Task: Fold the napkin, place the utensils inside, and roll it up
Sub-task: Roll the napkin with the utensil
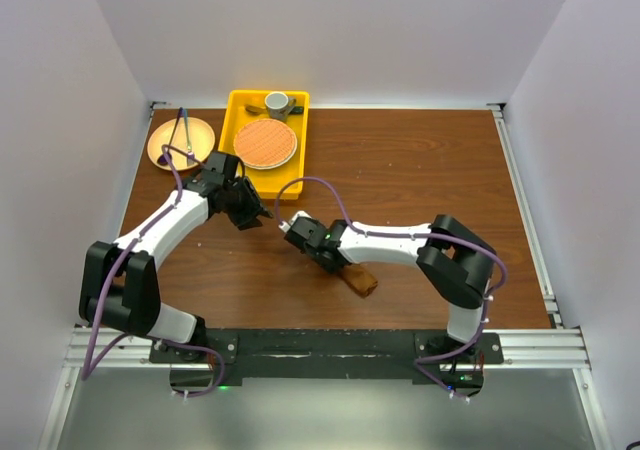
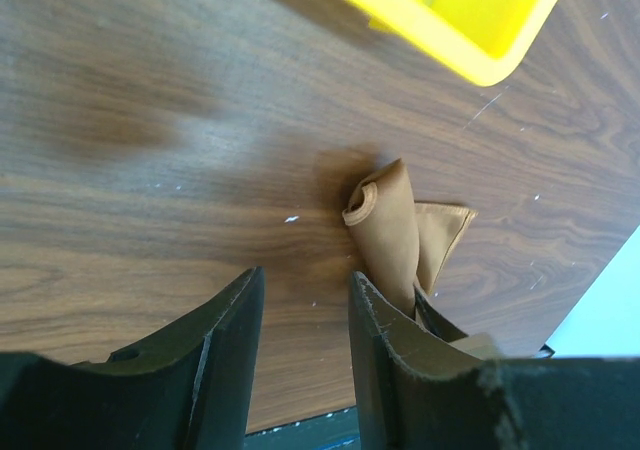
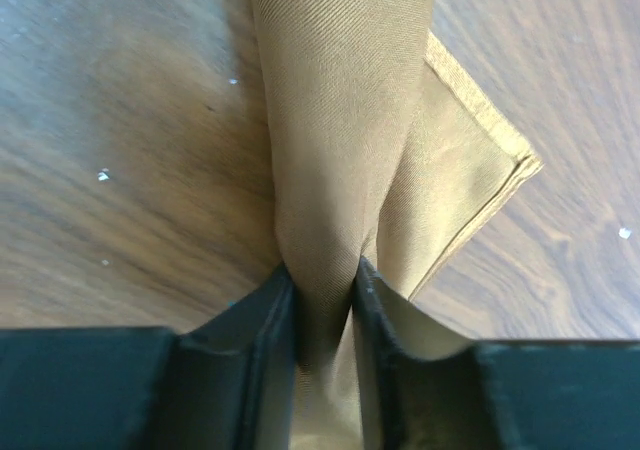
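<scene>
The napkin [image 1: 362,282], rust-brown, lies as a tight roll on the table near the front, with a flat corner sticking out beside it. My right gripper [image 1: 335,260] is shut on the roll. In the right wrist view the cloth [image 3: 340,120] is pinched between both fingers of the gripper [image 3: 320,275]. My left gripper [image 1: 255,215] is open and empty, a short way left of the roll and above the table. Its view shows the roll's open end [image 2: 385,230] just beyond its right finger, with the gripper [image 2: 305,280] over bare wood. The cream spoon is out of view.
A yellow tray [image 1: 240,110] stands at the back left with a round orange woven mat [image 1: 265,142] and a small cup [image 1: 277,101] in it; its corner shows in the left wrist view [image 2: 470,30]. A wooden plate [image 1: 180,145] with dark utensils sits left of it.
</scene>
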Robot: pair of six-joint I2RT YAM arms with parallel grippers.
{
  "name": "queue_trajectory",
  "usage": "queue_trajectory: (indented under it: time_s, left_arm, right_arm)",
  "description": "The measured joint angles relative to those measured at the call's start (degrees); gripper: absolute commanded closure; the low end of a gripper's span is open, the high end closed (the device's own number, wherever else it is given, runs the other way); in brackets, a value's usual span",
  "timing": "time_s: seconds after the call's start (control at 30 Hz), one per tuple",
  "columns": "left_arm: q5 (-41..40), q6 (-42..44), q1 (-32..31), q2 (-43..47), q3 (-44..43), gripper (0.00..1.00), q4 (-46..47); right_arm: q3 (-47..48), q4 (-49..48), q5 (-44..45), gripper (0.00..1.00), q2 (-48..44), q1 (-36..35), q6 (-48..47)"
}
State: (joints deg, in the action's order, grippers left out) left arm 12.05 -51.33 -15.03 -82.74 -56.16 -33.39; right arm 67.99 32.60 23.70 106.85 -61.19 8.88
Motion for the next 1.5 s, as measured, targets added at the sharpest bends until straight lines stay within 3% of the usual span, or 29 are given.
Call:
queue_trajectory:
  time_s: [0.13,0.33,0.5,0.77,0.9,1.17,1.3,1.5]
  left_arm:
    - [1.4,0.4,0.0,0.0,0.9,0.56,1.0]
    - [4.3,1.4,0.0,0.0,1.0,0.57,3.7]
    - [6.4,1.4,-0.3,0.0,1.2,0.57,5.9]
    - [8.3,0.0,-8.0,-4.4,-0.2,0.58,9.9]
    - [9.3,-1.2,-12.6,-9.5,-1.7,0.58,12.9]
    - [10.3,-2.7,-13.1,-16.2,-3.8,0.59,16.6]
    - [10.5,-3.2,-13.1,-17.6,-4.9,0.59,18.1]
    - [10.3,-3.0,-13.1,-19.5,-5.9,0.6,19.0]
  right_arm:
    - [-0.4,-1.8,-11.2,0.85,-1.6,4.8,0.7]
    - [-5.8,-11.2,-39.6,0.87,-4.2,16.5,6.9]
    - [-10.3,-17.7,-59.4,0.88,-3.0,22.3,12.1]
    - [-10.4,-21.7,-77.4,0.85,6.5,30.4,14.6]
    - [-10.3,-20.1,-80.0,0.79,7.5,32.9,12.5]
    - [-10.1,-16.3,-79.0,0.57,6.4,33.3,10.0]
    - [-9.4,-11.9,-75.0,0.46,3.6,33.2,8.6]
    - [-4.4,-0.9,-63.4,0.4,-1.5,33.1,3.9]
